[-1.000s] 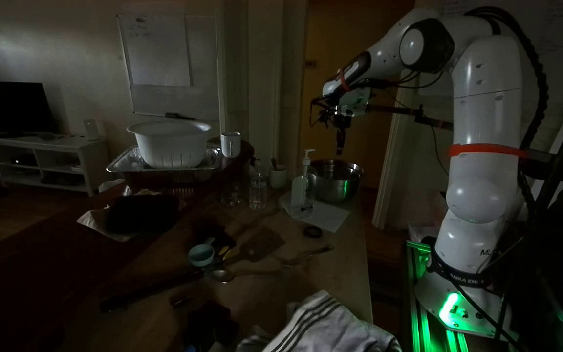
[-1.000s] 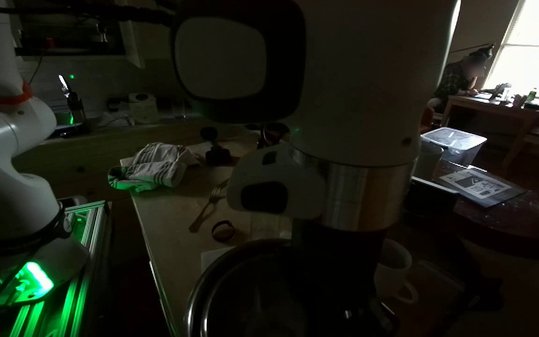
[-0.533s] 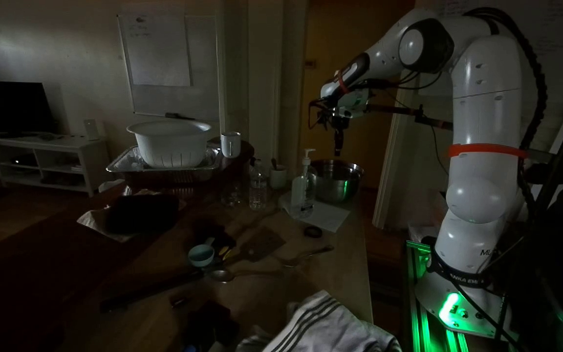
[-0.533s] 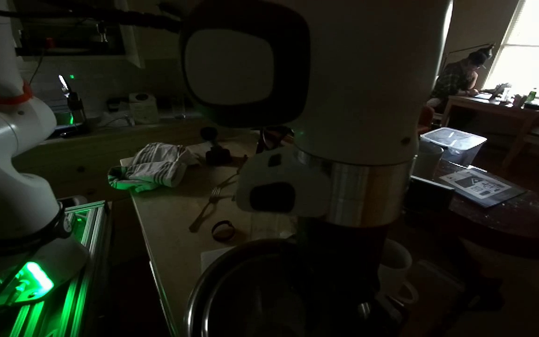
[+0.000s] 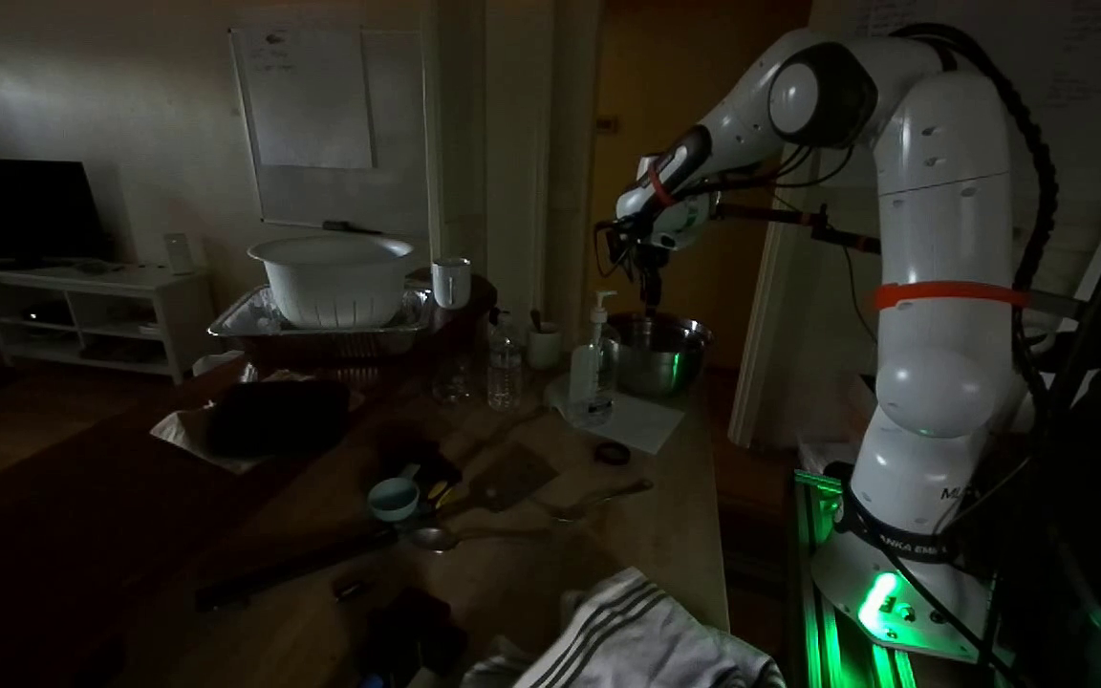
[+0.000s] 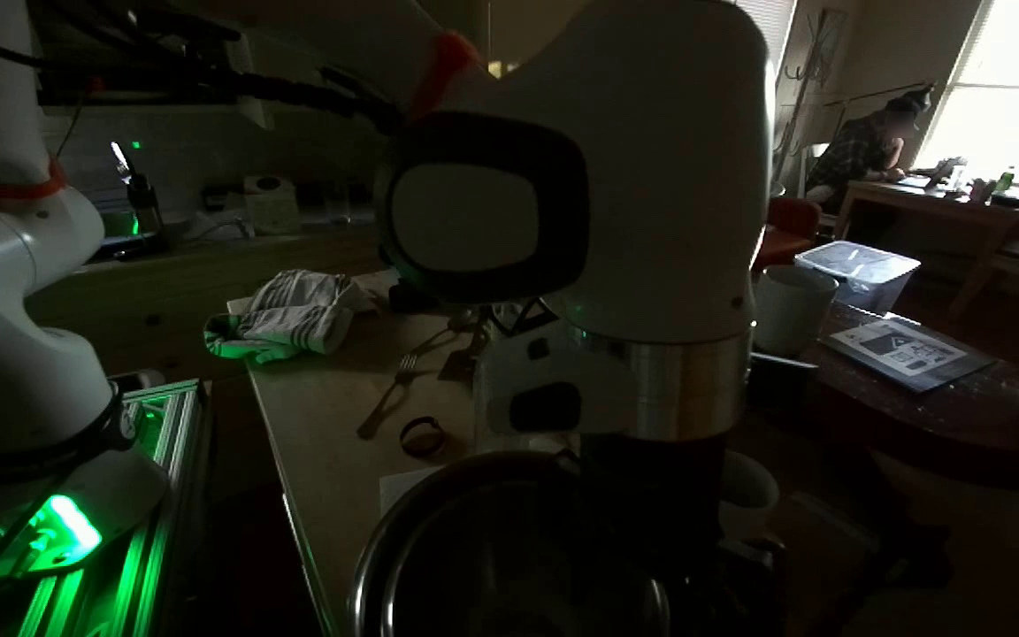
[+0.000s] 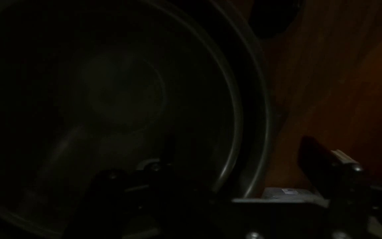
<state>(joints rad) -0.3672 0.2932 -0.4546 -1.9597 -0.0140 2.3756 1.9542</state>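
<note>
A shiny metal bowl (image 5: 662,358) stands near the table's far end; in the wrist view two curved rims show, an inner rim (image 7: 238,116) and an outer rim (image 7: 266,116). Whether these are two nested bowls I cannot tell for sure. My gripper (image 7: 239,144) is open, its dark fingers wide apart, with both rims crossing the gap between them as seen from the wrist. Nothing is held. In an exterior view the gripper (image 5: 651,304) points down at the bowl's far-left rim; contact cannot be made out. Darkness hides the left finger's edge.
Beside the bowl stand a pump bottle (image 5: 593,377), a small mug (image 5: 543,346) and a clear bottle (image 5: 505,375). A black ring (image 6: 422,436), a fork (image 6: 399,382) and a striped towel (image 6: 293,314) lie on the table. A white tub (image 5: 331,282) sits farther off.
The arm has come down, and the gripper has moved lower and slightly left toward the bowl's rim in an exterior view. Its jaws have spread. The bowl has not visibly moved.
</note>
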